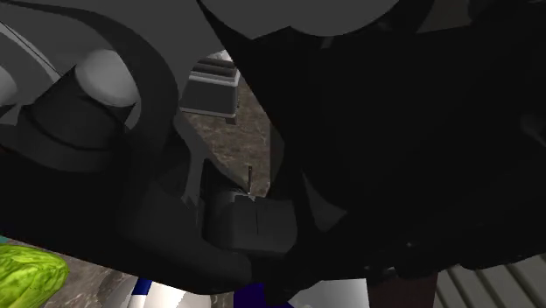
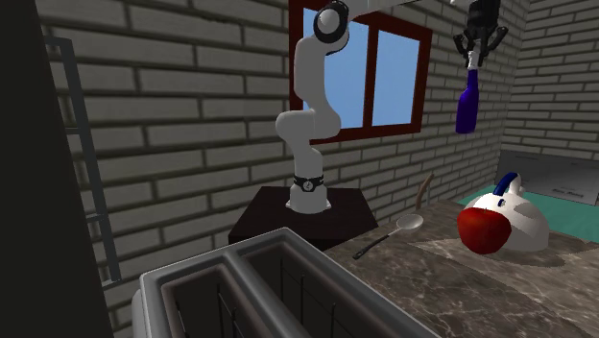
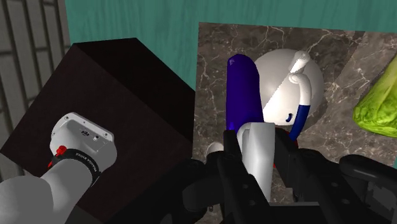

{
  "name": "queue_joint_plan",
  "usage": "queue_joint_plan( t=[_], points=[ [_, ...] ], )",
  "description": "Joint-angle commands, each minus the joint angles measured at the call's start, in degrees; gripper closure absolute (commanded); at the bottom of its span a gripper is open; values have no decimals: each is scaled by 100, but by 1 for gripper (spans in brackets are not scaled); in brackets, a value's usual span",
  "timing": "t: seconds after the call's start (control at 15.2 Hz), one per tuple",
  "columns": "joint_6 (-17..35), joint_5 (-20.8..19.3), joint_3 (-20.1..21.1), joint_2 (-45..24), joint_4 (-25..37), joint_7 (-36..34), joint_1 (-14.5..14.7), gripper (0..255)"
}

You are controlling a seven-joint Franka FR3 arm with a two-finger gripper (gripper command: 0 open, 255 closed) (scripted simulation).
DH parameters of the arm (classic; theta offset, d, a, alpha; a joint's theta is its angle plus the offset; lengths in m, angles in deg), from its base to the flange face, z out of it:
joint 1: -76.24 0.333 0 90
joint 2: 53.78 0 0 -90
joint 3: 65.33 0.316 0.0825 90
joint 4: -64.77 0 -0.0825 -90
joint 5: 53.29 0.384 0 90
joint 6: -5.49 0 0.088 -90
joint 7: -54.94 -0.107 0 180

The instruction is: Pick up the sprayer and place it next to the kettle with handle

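Wrist view: my gripper [image 3: 257, 151] is clenched on the sprayer [image 3: 243, 86] — the two black fingers [image 3: 230, 156] press its white head from either side, and its blue bottle points away from me, down toward the marble counter [image 3: 213, 63]. On that counter sits the white kettle [image 3: 280, 76], its white-and-blue handle [image 3: 300, 95] arching over the dome; from here the bottle overlaps the kettle's edge. Near the kettle lies a lumpy green thing [image 3: 378, 102]. Beside the counter is the dark stand [image 3: 121, 89] with my arm's base [image 3: 79, 145] on it. In the second exterior view my gripper [image 2: 475, 53] is high at that view's right, and the sprayer [image 2: 467, 108] hangs from it well above the kettle [image 2: 523, 226] — touching nothing else. A red rounded shape [image 2: 480, 229] shows at the kettle's near side, a spoon [image 2: 394, 233] lies to that view's left of it, and a toaster [image 2: 259, 288] stands nearest the camera
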Motion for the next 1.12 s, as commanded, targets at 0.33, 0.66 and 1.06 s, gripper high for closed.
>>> queue_joint_plan(
  t=[0.33, 0.66, 1.06],
  points=[
    [618, 356, -193, 449, -875, 257, -84, 255],
    [1024, 519, -284, 666, -1418, 378, -80, 255],
    [1496, 647, -339, 835, -2002, 471, -56, 255]
  ],
)
